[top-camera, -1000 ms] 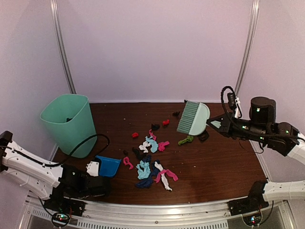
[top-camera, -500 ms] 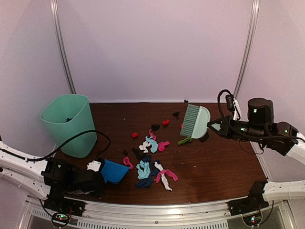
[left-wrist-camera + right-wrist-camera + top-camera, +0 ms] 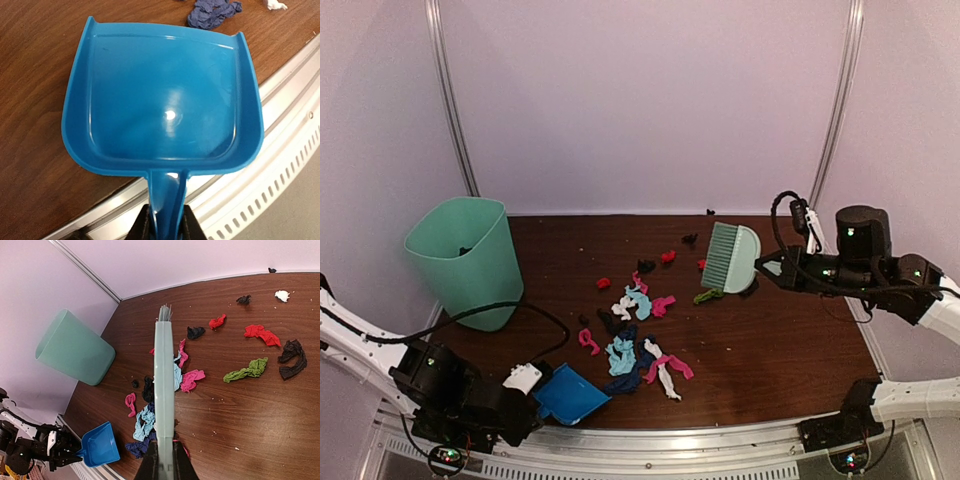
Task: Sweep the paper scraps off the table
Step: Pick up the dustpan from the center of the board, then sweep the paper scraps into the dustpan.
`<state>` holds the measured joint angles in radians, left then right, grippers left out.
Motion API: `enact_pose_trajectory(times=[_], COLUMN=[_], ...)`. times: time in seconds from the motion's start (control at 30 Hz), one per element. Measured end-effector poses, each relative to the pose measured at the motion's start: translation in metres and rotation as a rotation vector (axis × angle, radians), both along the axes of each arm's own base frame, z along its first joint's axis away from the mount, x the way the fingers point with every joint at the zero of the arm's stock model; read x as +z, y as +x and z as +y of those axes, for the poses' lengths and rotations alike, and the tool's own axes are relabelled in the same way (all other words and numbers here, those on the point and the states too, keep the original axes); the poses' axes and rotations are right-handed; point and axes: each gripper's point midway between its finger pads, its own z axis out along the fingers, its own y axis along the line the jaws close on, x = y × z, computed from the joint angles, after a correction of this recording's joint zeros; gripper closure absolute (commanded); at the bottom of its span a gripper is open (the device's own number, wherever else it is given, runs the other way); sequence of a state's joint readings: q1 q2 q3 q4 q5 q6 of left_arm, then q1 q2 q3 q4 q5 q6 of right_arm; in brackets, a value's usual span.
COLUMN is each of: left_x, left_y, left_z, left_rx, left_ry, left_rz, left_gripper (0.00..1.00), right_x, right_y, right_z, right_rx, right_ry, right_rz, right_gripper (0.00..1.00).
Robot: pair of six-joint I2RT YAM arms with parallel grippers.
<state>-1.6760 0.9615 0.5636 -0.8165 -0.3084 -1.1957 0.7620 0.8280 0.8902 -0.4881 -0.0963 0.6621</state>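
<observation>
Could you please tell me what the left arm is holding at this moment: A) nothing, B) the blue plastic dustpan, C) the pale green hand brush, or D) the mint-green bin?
B: in the left wrist view the left gripper has its jaws clamped on the handle of the blue plastic dustpan, while the right gripper holds the pale green hand brush.

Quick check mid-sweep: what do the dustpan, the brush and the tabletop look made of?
The dustpan looks like glossy moulded blue plastic: bright highlight, rounded walls. The brush seems matte pale green plastic; its bristles are too small to judge. The table shows dark reddish wood grain, smooth, possibly laminate or veneer.
</observation>
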Motion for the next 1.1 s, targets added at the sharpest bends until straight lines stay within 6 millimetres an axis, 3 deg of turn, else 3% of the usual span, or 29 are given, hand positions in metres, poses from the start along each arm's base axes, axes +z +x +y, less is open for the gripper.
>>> enact_pose_trajectory(times=[0.63,0.87,1.1], left_x=[-0.005,-0.014,-0.018], left_y=[-0.025,-0.029,-0.032], left_z=[0.003,-0.002,-0.021], left_rx=[-0.246,-0.296,-0.298], left_ry=[0.088,0.142,0.138], left_rz=[0.031,0.030,0.035], left_gripper=[1.00,1.00,1.00], right_x=[-0.034,-0.071,-0.105], right_y=[0.005,0.007,0.006], right_z=[0.005,0.009,0.012], right_rx=[0.031,0.053,0.080], right_ry=[-0.117,-0.223,-0.323], right_rz=[0.070,0.165,0.265], right_gripper=[1.00,1.00,1.00])
